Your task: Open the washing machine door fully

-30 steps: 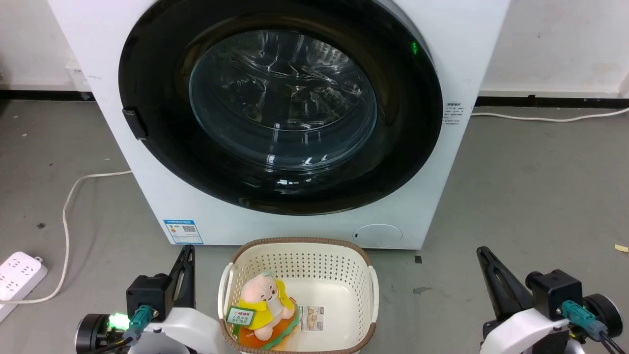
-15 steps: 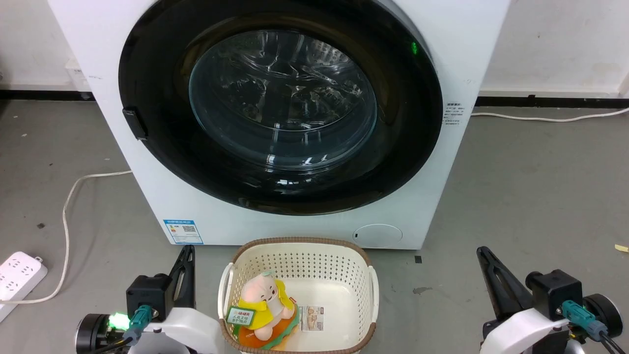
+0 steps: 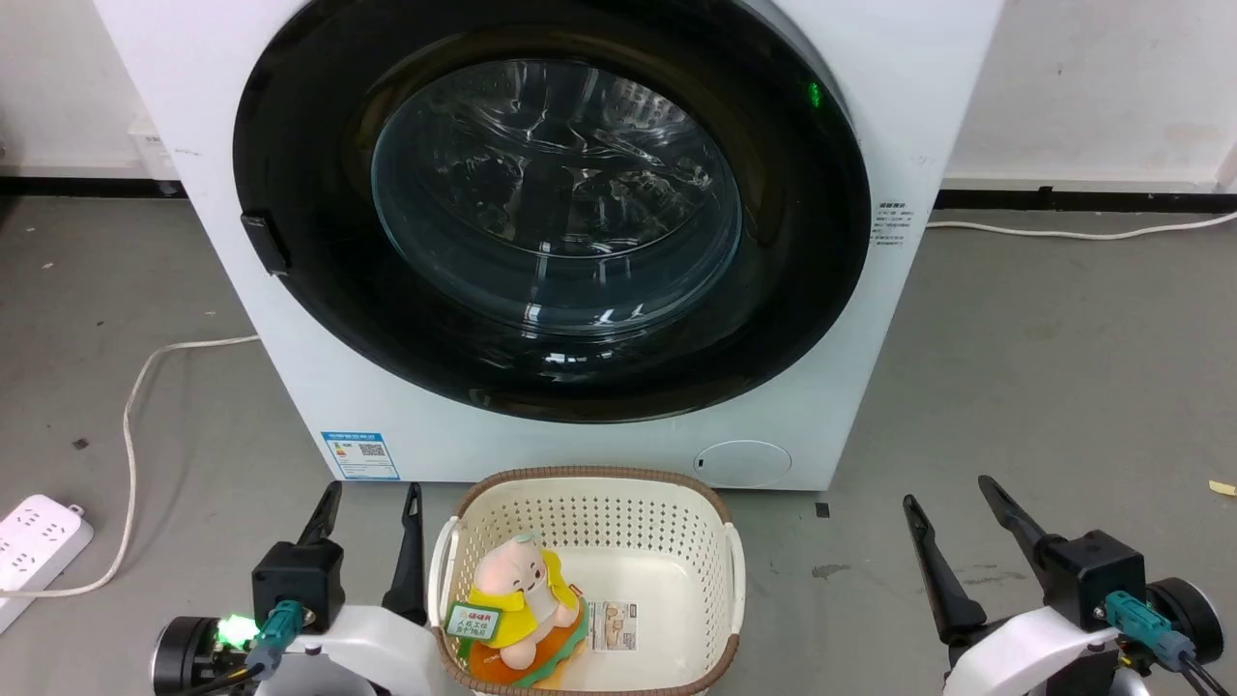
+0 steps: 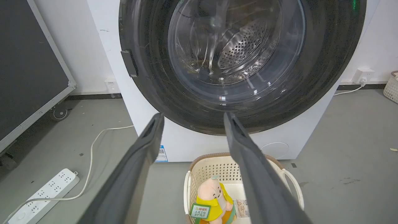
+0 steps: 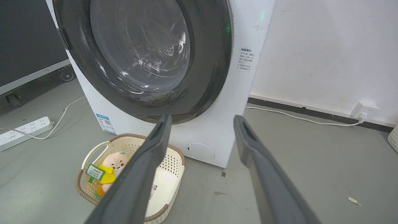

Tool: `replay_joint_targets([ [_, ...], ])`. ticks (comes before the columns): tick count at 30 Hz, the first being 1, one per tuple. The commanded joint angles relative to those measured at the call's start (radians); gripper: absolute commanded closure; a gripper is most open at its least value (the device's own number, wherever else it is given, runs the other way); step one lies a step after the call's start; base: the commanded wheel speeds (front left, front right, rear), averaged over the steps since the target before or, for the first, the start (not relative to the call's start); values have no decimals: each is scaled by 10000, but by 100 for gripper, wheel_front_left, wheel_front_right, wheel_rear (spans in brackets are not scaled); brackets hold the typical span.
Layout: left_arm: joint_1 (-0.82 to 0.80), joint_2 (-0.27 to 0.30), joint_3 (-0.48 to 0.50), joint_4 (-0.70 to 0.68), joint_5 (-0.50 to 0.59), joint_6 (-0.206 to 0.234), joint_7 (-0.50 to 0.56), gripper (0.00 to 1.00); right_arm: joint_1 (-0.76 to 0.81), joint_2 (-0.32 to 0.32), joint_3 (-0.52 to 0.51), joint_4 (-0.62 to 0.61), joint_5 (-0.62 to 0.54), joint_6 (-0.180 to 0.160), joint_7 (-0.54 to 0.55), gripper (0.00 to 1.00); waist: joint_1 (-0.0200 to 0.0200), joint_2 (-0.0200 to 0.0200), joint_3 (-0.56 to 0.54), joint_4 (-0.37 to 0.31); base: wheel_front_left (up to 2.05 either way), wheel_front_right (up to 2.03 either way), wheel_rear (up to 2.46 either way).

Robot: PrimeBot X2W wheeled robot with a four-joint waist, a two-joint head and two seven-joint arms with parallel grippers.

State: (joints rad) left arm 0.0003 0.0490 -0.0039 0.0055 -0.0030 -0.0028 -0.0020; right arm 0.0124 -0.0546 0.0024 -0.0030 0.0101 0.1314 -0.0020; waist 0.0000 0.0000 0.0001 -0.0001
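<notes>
Floor (image 3: pixel 1063 387) lies grey under washing machine (image 3: pixel 580 449) before white wall (image 3: pixel 1111 87)

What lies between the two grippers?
In the head view, a cream basket holding a plush toy stands between the left gripper and the right gripper.

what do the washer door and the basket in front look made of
The washing machine door: glossy black ring, probably plastic, mirror-sharp reflections; its clear bulging centre looks like glass. The basket: matte cream plastic with moulded holes; brown rim, woven-look.
</notes>
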Motion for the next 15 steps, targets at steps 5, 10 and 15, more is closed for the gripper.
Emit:
replay_joint_targets([
  [5, -38, 3, -117, 51, 31, 46, -180, 0, 18, 3, -31, 1, 136, -1, -175, 0, 0, 0, 8, 2, 0, 0, 0],
  [10, -67, 10, -218, 67, 43, 78, -284, 0, -26, 5, -114, -91, 227, -1, -282, 0, 0, 0, 49, 8, 0, 0, 0],
  [15, -129, 17, -332, 81, 55, 109, -388, 0, -94, 7, -199, -144, 464, -1, -386, 0, 0, 0, 137, 32, 0, 0, 0],
])
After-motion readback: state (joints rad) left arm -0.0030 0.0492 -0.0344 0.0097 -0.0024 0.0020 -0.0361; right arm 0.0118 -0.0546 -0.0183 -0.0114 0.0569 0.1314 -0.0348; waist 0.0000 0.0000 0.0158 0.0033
